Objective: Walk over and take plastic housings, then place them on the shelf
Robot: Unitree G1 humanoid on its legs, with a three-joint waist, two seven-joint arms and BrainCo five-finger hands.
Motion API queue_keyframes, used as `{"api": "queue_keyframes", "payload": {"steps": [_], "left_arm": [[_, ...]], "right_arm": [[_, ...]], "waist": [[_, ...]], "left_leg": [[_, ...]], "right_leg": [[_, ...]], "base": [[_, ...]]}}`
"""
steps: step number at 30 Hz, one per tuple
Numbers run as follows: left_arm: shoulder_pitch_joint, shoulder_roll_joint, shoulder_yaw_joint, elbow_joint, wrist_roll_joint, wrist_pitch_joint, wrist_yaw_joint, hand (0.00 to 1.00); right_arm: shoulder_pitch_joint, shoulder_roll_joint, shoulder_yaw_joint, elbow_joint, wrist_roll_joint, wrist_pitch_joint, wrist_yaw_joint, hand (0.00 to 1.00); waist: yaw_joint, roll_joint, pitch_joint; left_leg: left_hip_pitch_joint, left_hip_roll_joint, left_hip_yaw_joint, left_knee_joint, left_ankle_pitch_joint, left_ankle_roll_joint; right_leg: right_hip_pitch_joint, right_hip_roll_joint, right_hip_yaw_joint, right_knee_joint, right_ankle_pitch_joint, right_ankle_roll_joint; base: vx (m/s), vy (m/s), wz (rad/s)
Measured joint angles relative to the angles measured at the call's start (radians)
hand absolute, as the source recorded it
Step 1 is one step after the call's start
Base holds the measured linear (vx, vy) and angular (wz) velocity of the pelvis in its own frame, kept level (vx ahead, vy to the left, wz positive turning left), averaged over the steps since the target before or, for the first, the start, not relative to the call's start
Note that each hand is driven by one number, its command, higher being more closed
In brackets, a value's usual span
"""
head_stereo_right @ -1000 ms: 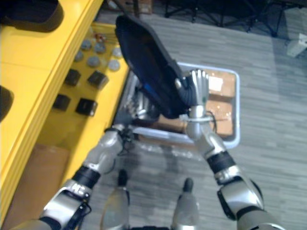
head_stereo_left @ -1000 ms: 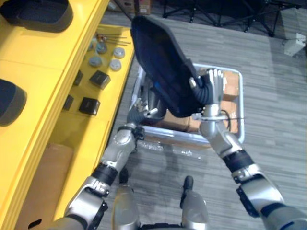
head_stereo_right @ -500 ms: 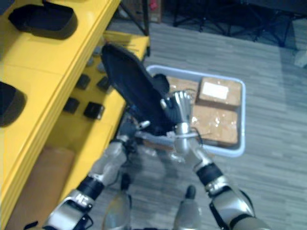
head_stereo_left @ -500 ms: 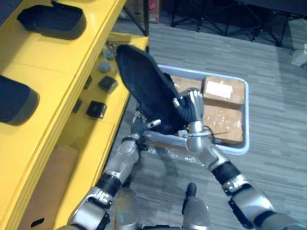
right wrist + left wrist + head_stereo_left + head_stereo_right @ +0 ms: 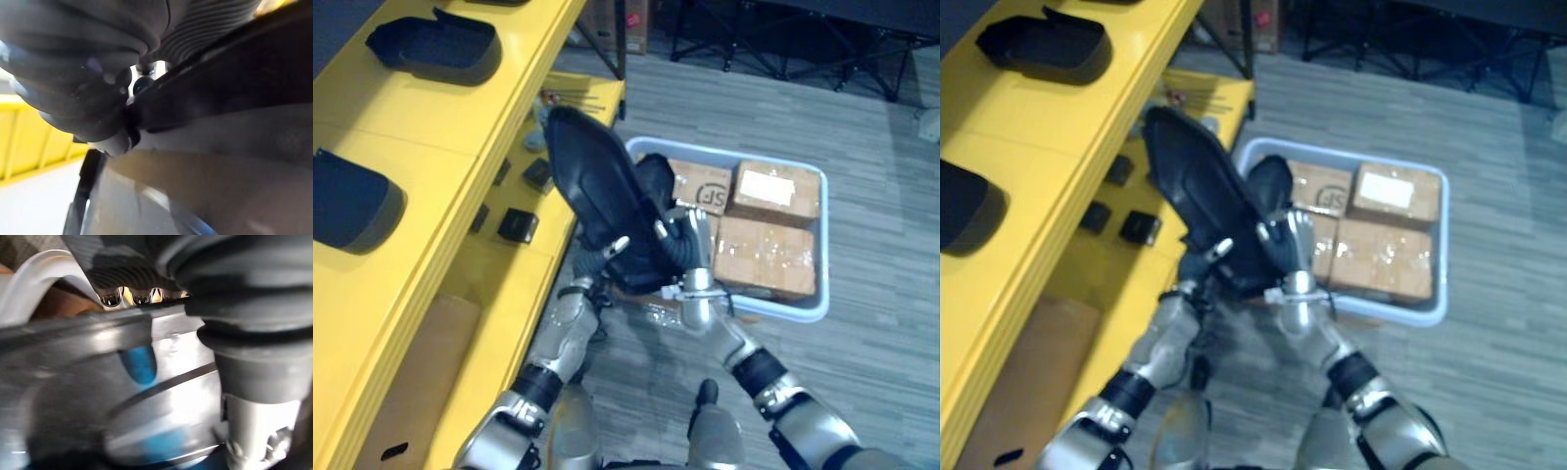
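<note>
While the black housing (image 5: 597, 196) is carried between both hands beside the yellow shelf (image 5: 421, 127), the right hand (image 5: 691, 238) grips its rim between thumb and fingers; the left hand (image 5: 605, 255) I cannot tell. Next, probably: lift toward 10 o'clock, onto the shelf.

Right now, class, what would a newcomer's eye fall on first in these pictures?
A large black plastic housing, carried tilted between the left hand and right hand at centre, by a pale grey bin of cardboard boxes. On the robot's left runs a bright yellow shelf with two more black housings on top.
</note>
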Motion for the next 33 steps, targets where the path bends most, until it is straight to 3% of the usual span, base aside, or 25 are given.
{"api": "queue_keyframes", "payload": {"steps": [1,4,16,17,23,27,31,33], "left_arm": [[0.005,-0.001,0.001,-0.011,0.0,-0.03,0.017,1.0],[0.006,0.0,0.005,-0.025,0.013,-0.053,0.037,1.0],[0.009,0.013,-0.004,-0.082,0.022,-0.017,0.063,1.0],[0.009,0.023,-0.007,-0.094,0.023,-0.008,0.063,1.0],[0.009,0.044,-0.013,-0.117,0.03,0.026,0.064,1.0],[0.009,0.049,-0.01,-0.127,0.152,0.06,0.125,1.0],[0.015,0.079,-0.011,-0.199,0.357,0.095,0.195,1.0],[0.047,0.082,0.004,-0.327,0.486,0.098,0.246,1.0]], "right_arm": [[0.016,0.009,0.006,-0.032,0.0,0.0,-0.002,1.0],[0.021,0.015,0.019,-0.055,0.0,0.0,-0.016,1.0],[0.055,0.011,0.02,-0.094,-0.002,-0.002,-0.044,1.0],[0.055,0.008,0.02,-0.095,-0.002,-0.008,-0.045,0.0],[0.08,-0.008,0.024,-0.096,0.01,-0.042,-0.038,0.0],[0.111,-0.034,0.041,-0.095,0.09,-0.032,0.027,0.0],[0.162,-0.066,0.042,-0.113,0.108,-0.014,0.092,0.0],[0.252,-0.086,0.017,-0.256,0.124,-0.054,0.097,0.0]], "waist": [[0.0,0.0,0.0],[-0.001,0.0,0.0],[-0.007,-0.003,-0.058],[-0.009,-0.002,-0.058],[-0.017,-0.004,-0.074],[-0.016,-0.01,-0.095],[-0.014,-0.01,-0.095],[-0.016,-0.011,-0.095]], "left_leg": [[0.0,0.0,0.0,0.0,0.0,0.0],[0.006,0.0,0.002,-0.001,0.0,0.0],[0.031,-0.003,0.02,-0.017,-0.002,0.001],[0.034,-0.003,0.022,-0.018,-0.002,0.001],[0.053,-0.003,0.024,-0.035,-0.001,0.0],[0.053,-0.003,0.024,-0.037,-0.001,0.0],[0.052,-0.002,0.023,-0.037,-0.001,0.0],[0.052,-0.002,0.023,-0.039,-0.002,0.0]], "right_leg": [[0.0,0.0,0.0,-0.001,0.0,0.0],[0.006,0.0,0.001,-0.003,0.0,-0.001],[0.021,0.001,0.021,-0.024,0.001,-0.003],[0.022,0.001,0.023,-0.025,0.002,-0.003],[0.05,0.005,0.021,-0.058,0.011,-0.002],[0.051,0.005,0.021,-0.061,0.011,-0.002],[0.051,0.006,0.021,-0.061,0.011,-0.002],[0.05,0.006,0.019,-0.062,0.011,-0.003]], "base": [[0.0,0.0,0.0],[0.0,0.0,0.0],[0.0,0.0,-0.02],[0.0,0.002,-0.05],[0.0,0.0,0.0],[0.02,-0.001,0.0],[0.0,0.0,0.0],[0.0,0.0,0.0]]}}
